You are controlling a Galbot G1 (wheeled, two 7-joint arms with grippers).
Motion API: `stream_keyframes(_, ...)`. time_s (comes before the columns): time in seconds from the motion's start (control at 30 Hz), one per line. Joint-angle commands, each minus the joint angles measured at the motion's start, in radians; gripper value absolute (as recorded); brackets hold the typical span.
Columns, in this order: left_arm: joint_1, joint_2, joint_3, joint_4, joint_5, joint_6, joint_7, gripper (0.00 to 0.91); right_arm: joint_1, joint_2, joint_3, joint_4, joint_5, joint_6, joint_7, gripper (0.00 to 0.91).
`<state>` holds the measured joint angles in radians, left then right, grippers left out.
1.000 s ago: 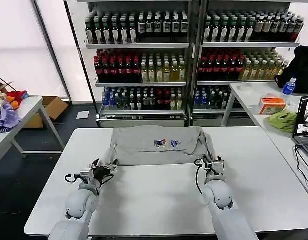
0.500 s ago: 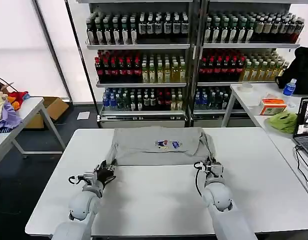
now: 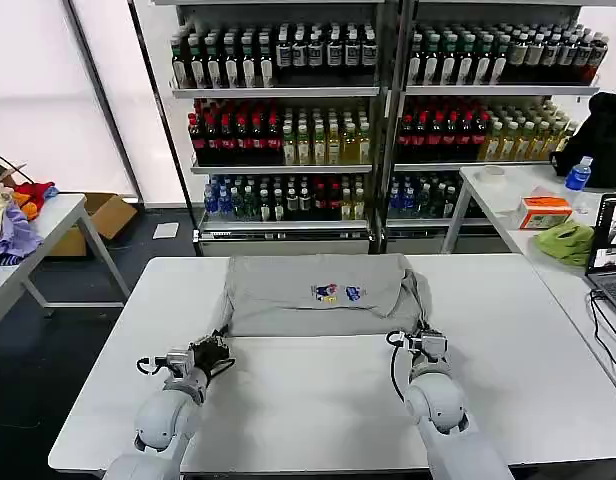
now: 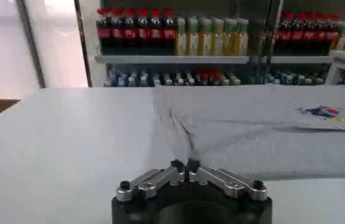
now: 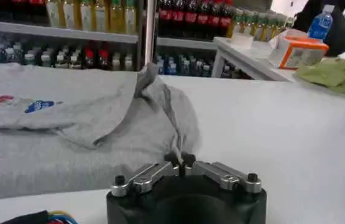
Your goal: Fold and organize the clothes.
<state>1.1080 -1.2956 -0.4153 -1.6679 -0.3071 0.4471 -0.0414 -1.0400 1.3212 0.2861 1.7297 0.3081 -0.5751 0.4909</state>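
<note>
Left hand (image 3: 210, 350) sits low on the white tabletop (image 3: 318, 400), at the near-left corner of the light grey cotton shirt with the small multicoloured chest print (image 3: 318, 300); in the left wrist view (image 4: 184, 165) its fingertips are pressed together with the cloth edge caught between them as far as I can tell

Shirt lies flat across the far middle of the tabletop, print up, already folded into a wide band, near edge straight and facing the robot. Left sleeve tucked in, right sleeve bunched into a ridge at the right end

Right hand (image 3: 426, 342) mirrors the left at the near-right corner; right wrist view (image 5: 183, 159) shows fingertips closed right at the hem. A thin bit of fabric may be pinched there, can't tell for sure

Symmetric placement at both near corners reads as a two-hand pull of the shirt toward the robot. Risk: the bunched right sleeve makes the fold uneven
</note>
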Motion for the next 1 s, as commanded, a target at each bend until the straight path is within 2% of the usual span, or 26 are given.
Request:
stream_keyframes(0.03,0.087,0.02,-0.019,-0.18,-0.013,-0.002,0.0,0.0,-0.062,-0.008,0.002,0.15,-0.019,-0.003,0.016,0.0)
stream_keyframes(0.4,0.278,0.07,-0.064,-0.369,-0.006,0.014,0.003,0.0,-0.259,-0.036,0.014,0.333,-0.031,-0.003,0.071,0.0)
stream_keyframes(0.53,0.428,0.095,-0.076,-0.464,0.026,0.013,0.005,0.0,-0.392,-0.047,0.039,0.415,-0.027,0.001,0.078,0.0)
stream_keyframes(0.73,0.568,0.054,-0.102,-0.558,0.061,-0.018,0.002,0.0,-0.51,-0.049,0.102,0.464,-0.012,0.01,0.081,0.0)
stream_keyframes(1.0,0.705,0.038,-0.103,-0.605,0.11,-0.045,-0.006,0.0,-0.646,-0.066,0.12,0.507,-0.022,0.06,0.098,0.0)
